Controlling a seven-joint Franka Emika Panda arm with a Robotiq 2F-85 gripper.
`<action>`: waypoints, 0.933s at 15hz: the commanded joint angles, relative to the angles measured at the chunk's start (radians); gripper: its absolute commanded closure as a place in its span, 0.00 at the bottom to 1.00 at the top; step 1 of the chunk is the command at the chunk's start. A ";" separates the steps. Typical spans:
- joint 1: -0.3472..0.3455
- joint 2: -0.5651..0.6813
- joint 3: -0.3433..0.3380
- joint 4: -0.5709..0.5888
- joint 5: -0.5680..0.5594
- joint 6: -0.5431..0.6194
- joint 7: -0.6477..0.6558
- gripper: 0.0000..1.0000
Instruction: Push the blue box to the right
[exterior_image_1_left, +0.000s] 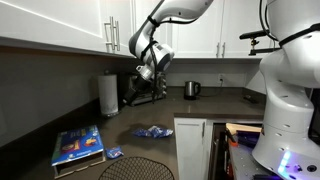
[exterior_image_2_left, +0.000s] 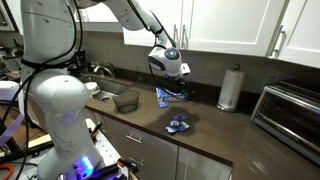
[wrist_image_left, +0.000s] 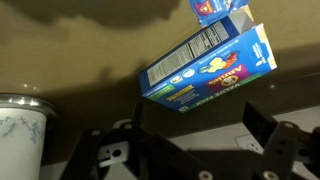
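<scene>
The blue box (exterior_image_1_left: 78, 146) lies flat on the dark counter near the wall. It also shows as the blue box (exterior_image_2_left: 172, 95) just below the gripper, and as the blue box (wrist_image_left: 205, 65) with a colourful print, ahead of the fingers. My gripper (exterior_image_1_left: 150, 75) hangs in the air well above the counter and touches nothing. From the other side the gripper (exterior_image_2_left: 170, 68) sits a little above the box. In the wrist view the gripper (wrist_image_left: 197, 120) is open, with the wall and the blue box's lower corner between its two dark fingers (wrist_image_left: 258, 122).
Crumpled blue wrappers (exterior_image_1_left: 152, 131) (exterior_image_2_left: 180, 124) lie near the box, one more packet (wrist_image_left: 215, 8) beyond it. A paper towel roll (exterior_image_1_left: 109, 93) (exterior_image_2_left: 232, 88), a kettle (exterior_image_1_left: 192, 89), a wire basket (exterior_image_2_left: 125, 100) and a toaster oven (exterior_image_2_left: 290, 115) stand on the counter.
</scene>
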 joint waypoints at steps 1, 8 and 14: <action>-0.011 0.062 0.000 0.032 0.024 -0.009 -0.020 0.00; -0.023 0.137 0.005 0.059 0.218 -0.024 -0.181 0.00; -0.011 0.207 -0.003 0.121 0.432 -0.087 -0.385 0.00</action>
